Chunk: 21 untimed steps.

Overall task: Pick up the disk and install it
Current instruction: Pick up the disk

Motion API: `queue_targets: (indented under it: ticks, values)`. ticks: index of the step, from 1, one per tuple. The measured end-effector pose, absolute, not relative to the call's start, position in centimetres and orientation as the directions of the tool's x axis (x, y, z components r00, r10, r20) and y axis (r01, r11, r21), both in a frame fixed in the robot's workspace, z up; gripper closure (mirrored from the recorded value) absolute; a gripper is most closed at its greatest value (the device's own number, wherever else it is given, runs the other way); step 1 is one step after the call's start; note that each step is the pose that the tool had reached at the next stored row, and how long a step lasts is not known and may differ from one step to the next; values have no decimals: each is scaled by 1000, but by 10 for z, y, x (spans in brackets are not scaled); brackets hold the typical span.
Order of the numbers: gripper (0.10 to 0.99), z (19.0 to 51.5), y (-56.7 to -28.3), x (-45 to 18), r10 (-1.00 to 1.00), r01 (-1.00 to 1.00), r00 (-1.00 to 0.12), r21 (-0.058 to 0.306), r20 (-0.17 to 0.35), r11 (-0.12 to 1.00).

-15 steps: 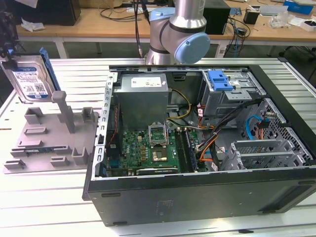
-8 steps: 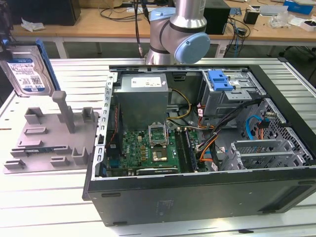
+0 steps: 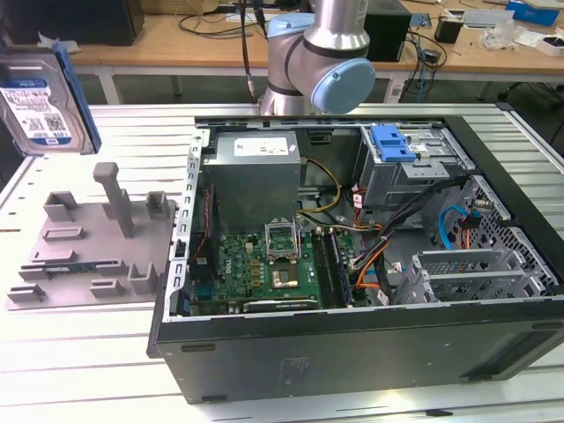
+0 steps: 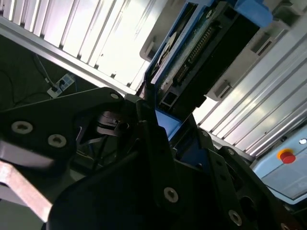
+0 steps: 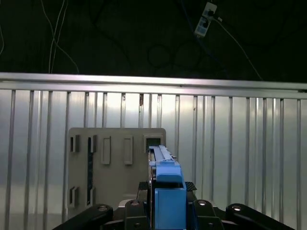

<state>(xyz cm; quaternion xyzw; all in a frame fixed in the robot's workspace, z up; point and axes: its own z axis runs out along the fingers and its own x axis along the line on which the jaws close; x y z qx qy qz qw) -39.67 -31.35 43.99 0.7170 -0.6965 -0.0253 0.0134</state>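
Hanging at the exterior view's left, the disk [image 3: 40, 97] stands on edge over the grey fixture plate [image 3: 88, 238] on the desk [image 3: 70, 370]. The tool [image 5: 168, 203] is clamped on its blue frame. Further right sits the open computer case [image 3: 352, 352].

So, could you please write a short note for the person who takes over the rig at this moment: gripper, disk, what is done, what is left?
Gripper: shut on the disk, gripping it by its blue carrier frame, as both wrist views show.
Disk: held in the air, clear of the grey fixture plate below it, at the exterior view's left, with its label toward that camera.
Computer case: lies open on the table, with the grey drive cage inside.
Done: the disk is picked up.
Left: the install. The disk is not yet in the case.
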Motion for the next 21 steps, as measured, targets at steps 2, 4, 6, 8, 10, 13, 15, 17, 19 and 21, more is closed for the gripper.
queue_targets:
  ticks: [2, 4, 6, 8, 10, 13, 15, 17, 19, 21]
  values:
    - [718, 451, -314, -396, -999, -998, 29, 55, -18, -30]
    - [718, 464, -314, -395, -999, -998, 29, 55, -18, -30]
    - [718, 473, -314, -394, -999, -998, 29, 54, -18, -30]
    - [718, 481, -314, -393, -999, -998, 29, 55, -18, -30]
    - [718, 483, -314, -393, -999, -998, 29, 54, -18, -29]
    - [718, 484, -314, -393, -999, -998, 29, 54, -18, -29]
    - [718, 484, -314, -393, -999, -998, 29, 55, -18, -29]
    - [718, 484, -314, -393, -999, -998, 29, 55, -18, -29]
    - [718, 484, -314, -393, -999, -998, 29, 55, -18, -29]
    - [718, 484, -314, -393, -999, -998, 29, 55, -18, -30]
